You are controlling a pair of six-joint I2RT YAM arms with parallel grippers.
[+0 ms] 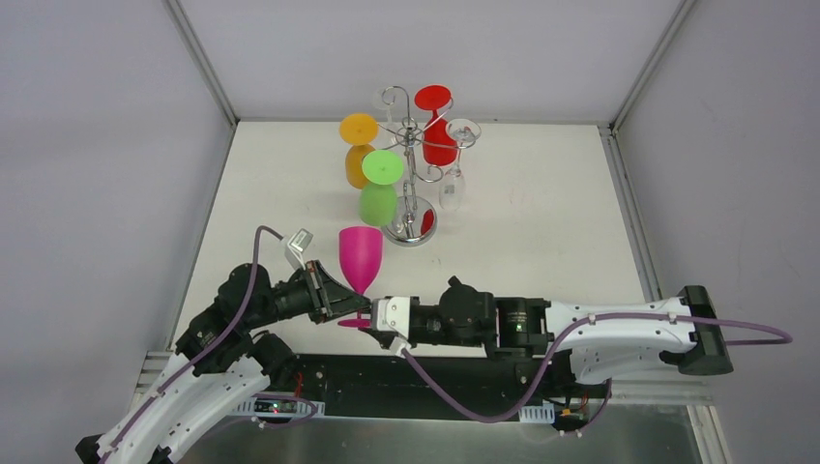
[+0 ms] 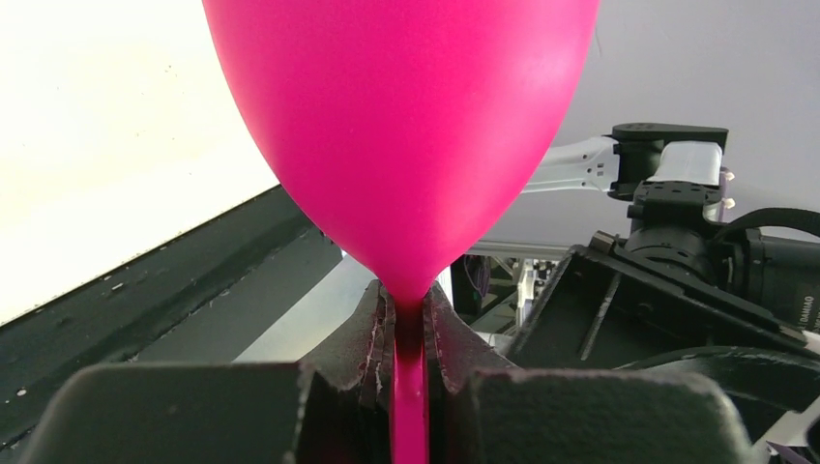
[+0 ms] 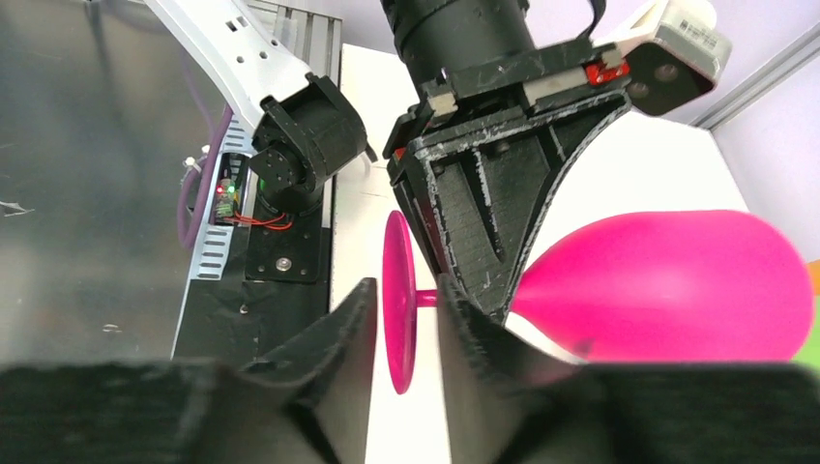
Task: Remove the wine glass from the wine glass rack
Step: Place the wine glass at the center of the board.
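A magenta wine glass [image 1: 360, 256] is held upright off the rack, high over the table's near edge. My left gripper [image 1: 338, 302] is shut on its stem just under the bowl; in the left wrist view the fingers [image 2: 372, 338] pinch the stem of the glass [image 2: 396, 126]. My right gripper [image 1: 379, 325] is open with one finger on each side of the glass's round foot [image 3: 396, 290], small gaps showing on both sides. The glass's bowl [image 3: 667, 280] and the left gripper [image 3: 483, 213] show in the right wrist view. The chrome wine glass rack [image 1: 411, 230] stands behind.
On the rack hang an orange glass [image 1: 358, 145], a green glass [image 1: 379, 188], a red glass [image 1: 437, 126] and a clear glass [image 1: 456, 164], all upside down. Grey walls close the table on three sides.
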